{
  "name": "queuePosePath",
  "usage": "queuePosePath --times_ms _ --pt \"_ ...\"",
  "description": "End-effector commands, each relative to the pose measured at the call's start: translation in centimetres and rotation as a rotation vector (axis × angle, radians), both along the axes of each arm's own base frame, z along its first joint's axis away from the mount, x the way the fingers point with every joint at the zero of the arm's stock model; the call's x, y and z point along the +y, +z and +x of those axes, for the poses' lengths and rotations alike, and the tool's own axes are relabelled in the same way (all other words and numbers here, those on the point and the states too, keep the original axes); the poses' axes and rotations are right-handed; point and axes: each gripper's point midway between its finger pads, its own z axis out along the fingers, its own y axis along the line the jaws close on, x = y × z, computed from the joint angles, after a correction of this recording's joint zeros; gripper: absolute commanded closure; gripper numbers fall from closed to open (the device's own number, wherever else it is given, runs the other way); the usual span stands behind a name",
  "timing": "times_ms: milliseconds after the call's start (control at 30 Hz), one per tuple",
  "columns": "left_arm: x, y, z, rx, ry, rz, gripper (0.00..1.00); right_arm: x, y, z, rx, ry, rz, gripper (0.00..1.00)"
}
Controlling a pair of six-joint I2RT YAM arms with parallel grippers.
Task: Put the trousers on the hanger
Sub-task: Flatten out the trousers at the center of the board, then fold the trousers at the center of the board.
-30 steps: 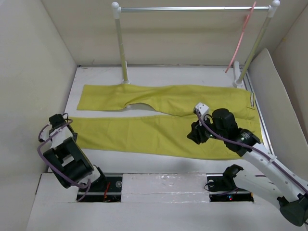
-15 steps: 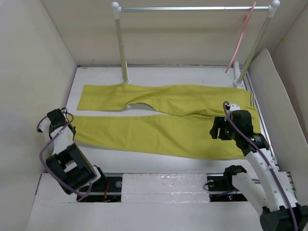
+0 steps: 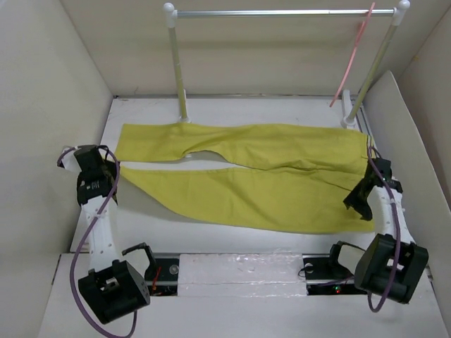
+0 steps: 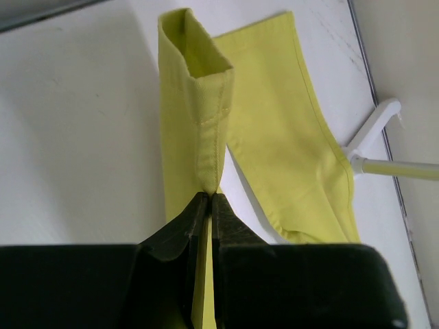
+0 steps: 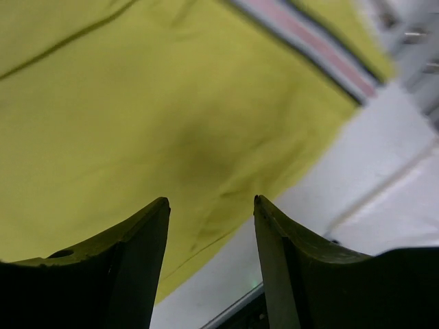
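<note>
**Pinching the cuff on the left, waist not yet gripped on the right**

Your left gripper [image 4: 208, 199] has its jaws pressed tight on the hem of the near leg, and the cuff [image 4: 195, 62] stands up as an open loop just past the tips. Your right gripper [image 5: 211, 202] is spread wide and holds nothing. It hovers over yellow cloth near the waist corner, with the striped waistband [image 5: 302, 34] crossing the top of its view.

The trousers [image 3: 261, 183] lie flat across the table [image 3: 232, 109], legs to the left and waist to the right. The hanger [image 3: 352, 60] hangs at the right end of the rail [image 3: 282, 12], well apart from both grippers.

You appear to be securing both ends before a lift. Next, lower the right fingers onto the waist edge and close.

Mind the side panel [image 3: 402, 134] just beside your right arm and the rack post [image 3: 366, 77] near the waistband. The bare strip behind the trousers gives room.
</note>
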Motion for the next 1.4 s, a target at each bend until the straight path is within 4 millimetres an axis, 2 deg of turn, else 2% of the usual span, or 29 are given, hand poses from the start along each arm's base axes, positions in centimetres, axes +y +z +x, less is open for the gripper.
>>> queuePosePath --times_ms 0,33,67,133,300,500,667,833,867,1033,1067,1133,1200,1233,1267,1333,1367 --pt "-0.9 1.7 1.9 -0.08 -0.029 -0.058 1.0 -5.9 3.3 -1.9 -0.006 -0.264 -0.208 0.42" --pt "-1.0 2.6 2.5 -0.103 -0.042 -0.065 1.0 -7.0 4.0 -2.5 -0.001 -0.313 -0.24 0.41" --pt "-0.9 2.6 2.8 -0.106 -0.035 -0.076 1.0 -8.2 4.0 -3.9 0.029 -0.383 -0.254 0.4" --pt "-1.5 3.3 4.1 -0.13 -0.068 -0.117 1.0 -8.0 3.0 -4.9 0.122 -0.44 -0.182 0.38" --pt "-1.8 3.3 5.0 -0.138 -0.084 -0.132 1.0 -7.5 1.4 -4.7 0.175 -0.47 -0.097 0.39" --pt "-1.6 1.4 5.4 -0.106 -0.078 -0.15 1.0 -4.1 -2.7 -3.8 0.109 -0.559 0.113 0.4" --pt "-1.1 0.9 5.2 -0.081 -0.06 -0.128 1.0 -4.4 -4.1 -3.4 0.091 -0.585 0.107 0.4" --pt "-0.7 0.7 5.2 -0.089 -0.04 -0.119 1.0 -4.6 -4.5 -2.0 0.085 -0.573 0.122 0.44" --pt "-0.1 0.7 5.1 -0.088 -0.011 -0.102 1.0 -5.1 -4.4 -0.9 0.036 -0.571 0.109 0.47" --pt "0.8 -0.4 5.0 -0.059 0.024 -0.073 1.0 -6.1 -4.3 0.0 0.065 -0.555 0.099 0.58" --pt "1.3 -0.5 4.8 -0.056 0.036 -0.066 1.0 -6.3 -4.3 0.2 0.071 -0.552 0.097 0.65" --pt "2.0 -0.9 4.5 -0.046 0.052 -0.052 1.0 -6.6 -4.4 0.4 0.078 -0.537 0.093 0.71" --pt "2.7 -1.5 4.1 -0.02 0.07 -0.033 1.0 -6.8 -4.3 0.7 0.066 -0.511 0.082 0.88" --pt "2.7 -1.5 4.1 -0.02 0.07 -0.033 1.0 -6.9 -4.3 0.7 0.065 -0.496 0.078 0.88" --pt "2.8 -1.6 4.0 -0.014 0.075 -0.03 1.0 -7.0 -4.2 0.7 0.06 -0.474 0.069 0.95" --pt "3.1 -1.6 3.9 -0.008 0.087 -0.017 1.0 -7.9 -3.5 0.0 0.092 -0.427 0.023 1.0" --pt "3.2 -1.4 3.9 -0.004 0.092 -0.012 1.0 -8.7 -2.1 0.8 0.058 -0.391 -0.009 1.0"
